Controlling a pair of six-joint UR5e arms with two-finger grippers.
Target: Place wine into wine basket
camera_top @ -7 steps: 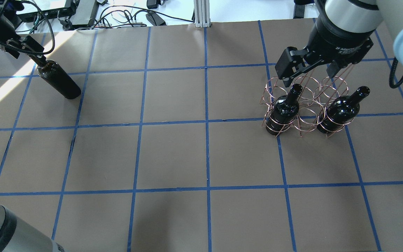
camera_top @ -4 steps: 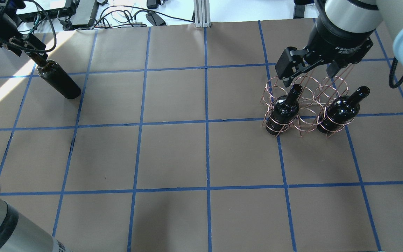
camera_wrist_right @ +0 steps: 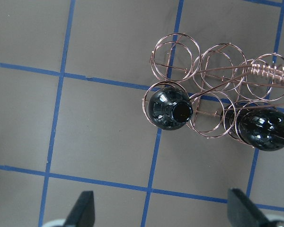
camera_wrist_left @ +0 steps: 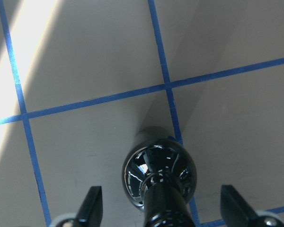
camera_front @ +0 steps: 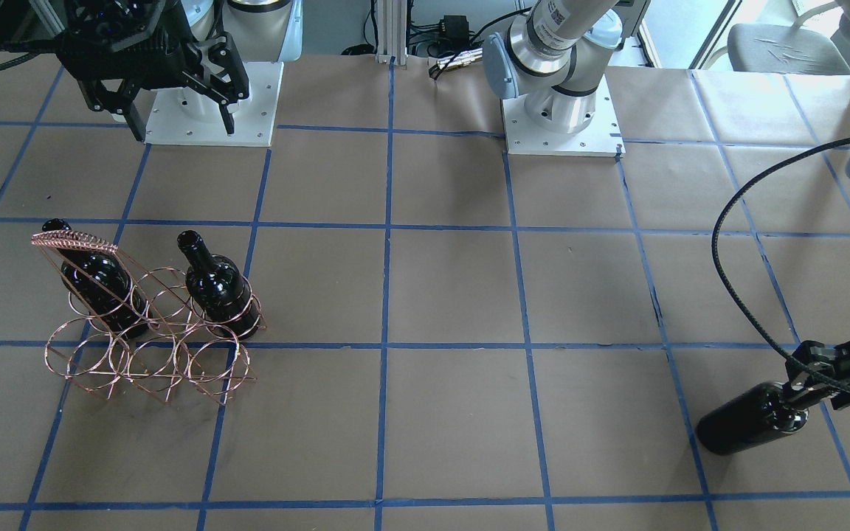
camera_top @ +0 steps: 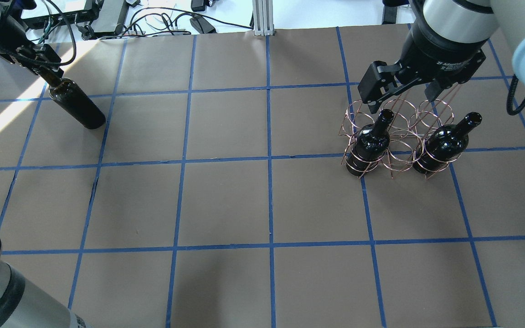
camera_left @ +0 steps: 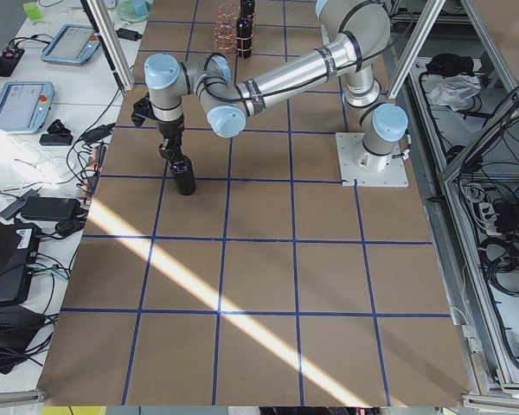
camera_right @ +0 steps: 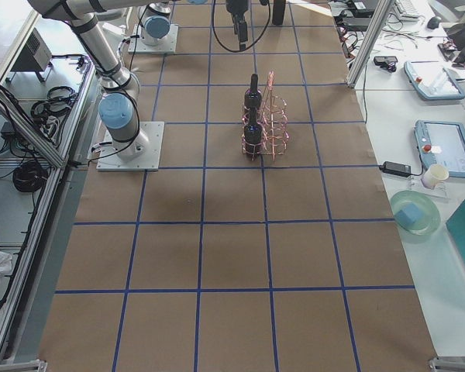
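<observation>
One near-black wine bottle [camera_top: 78,107] stands upright on the table at the far left, apart from the basket; it also shows in the front view [camera_front: 746,422]. My left gripper [camera_top: 52,75] is open, with its fingers [camera_wrist_left: 92,204] on either side of the bottle's neck [camera_wrist_left: 163,208] and clear of it. The copper wire wine basket [camera_top: 394,119] stands at the right with two identical bottles [camera_top: 372,143] [camera_top: 442,143] in its near row. My right gripper [camera_top: 401,98] hangs open and empty above the basket's left bottle.
The basket's slanted wire-wrapped handle [camera_front: 74,241] rises beside one bottle. Cables and devices [camera_top: 107,16] lie beyond the table's far edge. The arm bases [camera_front: 561,118] stand on white plates. Brown paper with blue tape lines covers the table [camera_top: 267,200].
My left gripper has drifted slightly up and right in the overhead view, staying at the bottle's neck. The bottle, the basket and my right arm have not moved.
</observation>
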